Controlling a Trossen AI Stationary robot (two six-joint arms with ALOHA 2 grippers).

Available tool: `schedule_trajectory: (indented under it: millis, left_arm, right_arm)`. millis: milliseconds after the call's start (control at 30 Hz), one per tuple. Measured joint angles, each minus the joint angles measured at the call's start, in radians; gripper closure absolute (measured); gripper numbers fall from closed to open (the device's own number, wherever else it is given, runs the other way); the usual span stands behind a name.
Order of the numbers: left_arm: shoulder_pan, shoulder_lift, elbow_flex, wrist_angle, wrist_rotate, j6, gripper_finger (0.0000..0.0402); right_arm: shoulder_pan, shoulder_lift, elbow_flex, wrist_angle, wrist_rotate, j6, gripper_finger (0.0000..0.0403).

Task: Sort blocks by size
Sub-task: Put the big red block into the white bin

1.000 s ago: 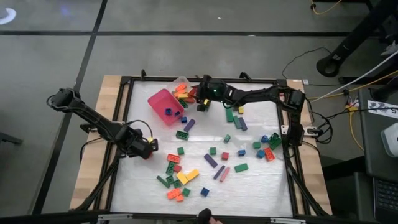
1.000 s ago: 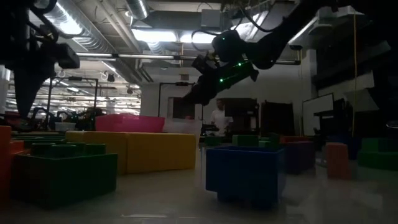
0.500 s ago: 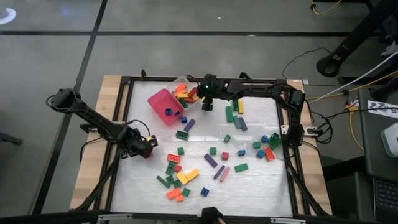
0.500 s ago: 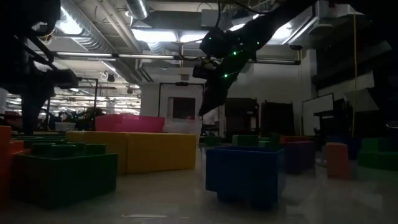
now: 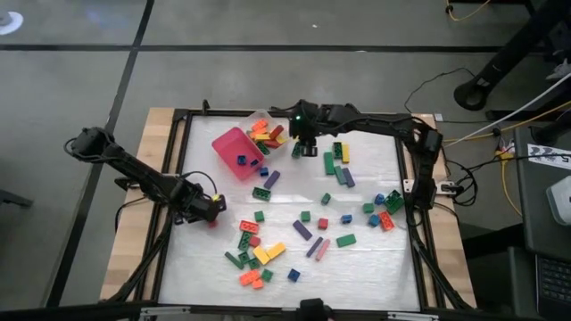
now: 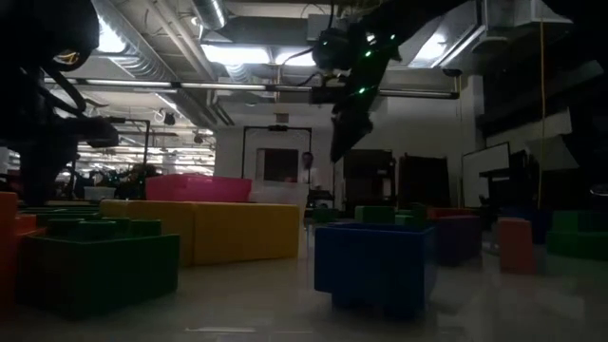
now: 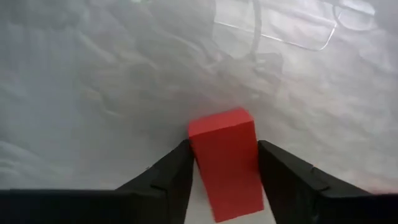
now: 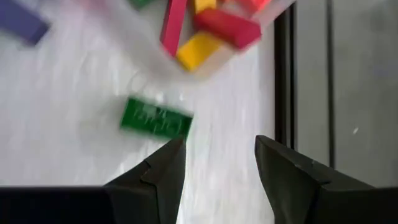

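Observation:
Blocks in many colours lie scattered over the white table mat (image 5: 366, 259). At the table's left edge my left gripper (image 5: 211, 214) points steeply down, shut on a red block (image 7: 225, 158). My right gripper (image 5: 305, 149) hangs open above the far middle of the table, beside the clear tray (image 5: 264, 131), which holds several blocks. It shows high up in the low view (image 6: 344, 142). Nothing is between its fingers (image 8: 219, 142). A green block (image 8: 155, 118) lies flat on the mat beyond them. My left gripper pinches the red block by two opposite side faces (image 7: 198, 163) between its two fingers. The fingers come from above, pointing steeply down. The block's far end (image 7: 221, 121) sits at the mat, and I cannot tell whether it is lifted clear.
A pink square tray (image 5: 234, 150) stands tilted at the far left with a blue block in it, next to the clear tray. Block clusters lie at the near left (image 5: 254, 254) and at the right (image 5: 384, 209). A black frame (image 5: 419, 259) rims the table.
My right gripper has tipped from nearly level to steeply downward, drifting from the clear tray toward the table's right. My left gripper has sunk toward the table at the left edge.

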Motion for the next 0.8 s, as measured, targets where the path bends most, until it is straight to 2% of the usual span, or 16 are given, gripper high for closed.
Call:
schedule_trajectory:
  millis: [133,333,600,800]
  left_arm:
    - [0.0,0.0,0.0,0.0,0.002,0.029,0.0288]
    - [-0.001,0.001,-0.002,0.039,-0.037,0.099,0.029]
    - [0.003,-0.009,-0.005,0.292,-0.189,0.232,0.0288]
    - [0.073,-0.039,-0.004,0.533,-0.31,0.455,0.029]
  right_arm:
    - [-0.032,-0.07,0.0,-0.101,-0.016,0.007,0.021]
    - [-0.091,-0.178,0.001,-0.222,-0.137,0.026,0.021]
    - [-0.188,-0.288,0.001,-0.361,-0.247,0.032,0.021]
    - [-0.232,-0.3,-0.015,-0.4,-0.346,0.083,0.021]
